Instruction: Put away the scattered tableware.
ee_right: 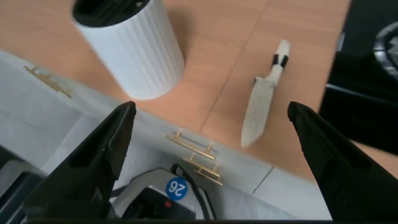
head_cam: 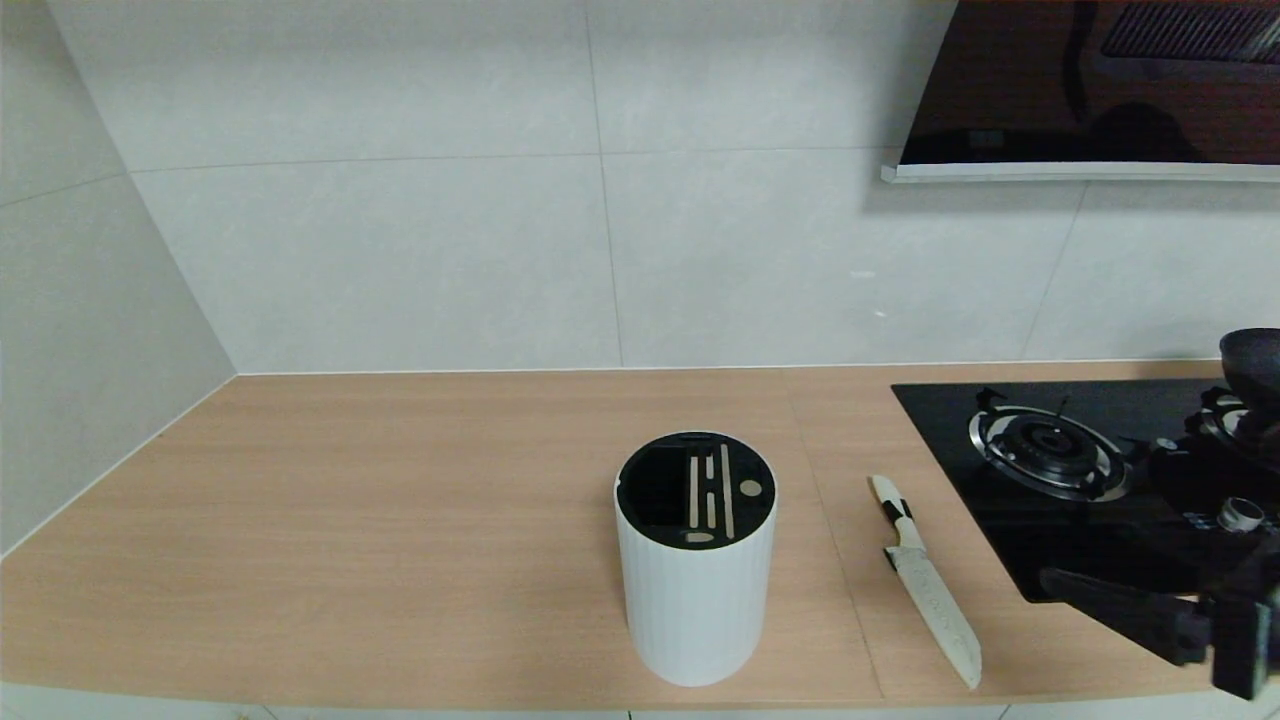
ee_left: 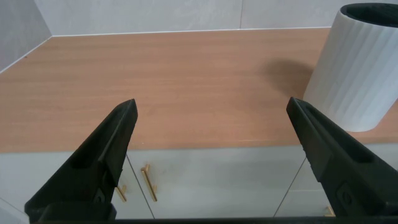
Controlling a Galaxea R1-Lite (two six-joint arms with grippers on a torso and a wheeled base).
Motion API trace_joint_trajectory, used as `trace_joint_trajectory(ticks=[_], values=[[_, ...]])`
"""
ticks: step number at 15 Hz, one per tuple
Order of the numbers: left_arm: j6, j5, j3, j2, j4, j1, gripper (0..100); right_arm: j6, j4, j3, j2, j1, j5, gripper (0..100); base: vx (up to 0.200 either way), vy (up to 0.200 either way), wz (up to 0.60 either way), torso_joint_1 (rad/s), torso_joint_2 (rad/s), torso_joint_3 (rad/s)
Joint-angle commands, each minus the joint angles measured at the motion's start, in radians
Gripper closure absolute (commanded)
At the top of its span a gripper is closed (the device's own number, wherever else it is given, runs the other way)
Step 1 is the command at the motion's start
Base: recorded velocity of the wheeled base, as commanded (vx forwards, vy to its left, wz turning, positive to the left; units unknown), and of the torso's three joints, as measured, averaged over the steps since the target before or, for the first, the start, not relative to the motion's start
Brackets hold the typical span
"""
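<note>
1. Head view: a long wooden worktop [head_cam: 400, 520] runs below a grey tiled wall [head_cam: 400, 250].
2. A black stove [head_cam: 1000, 520] is set into the right end of the worktop. Two round burner rings show on it.
3. A dark hood [head_cam: 1100, 90] hangs on the wall above the stove.
4. A tall white holder [head_cam: 697, 580] stands upright near the front edge, about in the middle. Its black top has one big hole and some thin slots.
5. The knife [head_cam: 925, 580] lies flat on the wood between the holder and the stove. It touches neither of them.
6. Its handle is cream with a black band and points to the back wall. Its pale tip points to the front edge and lies close to it.
7. Bare wood lies between the knife and the holder.
8. White cupboard doors with gold handles [ee_right: 193, 146] sit under the front edge.
9. The right gripper [ee_right: 209, 107] hangs out past the front edge, near the right corner. The knife and the holder both lie beyond it. Its two dark fingers are spread wide apart and touch nothing.
10. The left gripper [ee_left: 211, 102] also hangs just off the front edge, above the cupboard doors. The holder stands on the wood near one of its fingers. Its fingers are spread wide too, with nothing between them.
</note>
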State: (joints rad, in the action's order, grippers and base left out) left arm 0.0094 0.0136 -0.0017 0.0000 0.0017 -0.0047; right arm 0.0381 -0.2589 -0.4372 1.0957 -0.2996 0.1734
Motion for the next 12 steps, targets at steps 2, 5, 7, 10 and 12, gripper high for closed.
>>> trace_joint_trajectory(ticks=[2,5,7,10,12], values=[[0.0,0.0,0.0,0.0,0.0,0.0,0,-0.007,-0.063,-0.189,0.349,-0.029,-0.091,0,0.0,0.0,0.0,0.0,0.0,0.0],[0.0,0.0,0.0,0.0,0.0,0.0,0,-0.021,-0.065,-0.215,0.46,-0.055,-0.17,0,0.0,0.0,0.0,0.0,0.0,0.0],[0.0,0.0,0.0,0.0,0.0,0.0,0,-0.018,-0.065,-0.213,0.512,-0.055,-0.201,0,0.0,0.0,0.0,0.0,0.0,0.0],[0.0,0.0,0.0,0.0,0.0,0.0,0,-0.014,-0.068,-0.216,0.596,-0.053,-0.204,0,0.0,0.0,0.0,0.0,0.0,0.0],[0.0,0.0,0.0,0.0,0.0,0.0,0,-0.01,-0.098,-0.213,0.658,-0.055,-0.218,0,0.0,0.0,0.0,0.0,0.0,0.0]])
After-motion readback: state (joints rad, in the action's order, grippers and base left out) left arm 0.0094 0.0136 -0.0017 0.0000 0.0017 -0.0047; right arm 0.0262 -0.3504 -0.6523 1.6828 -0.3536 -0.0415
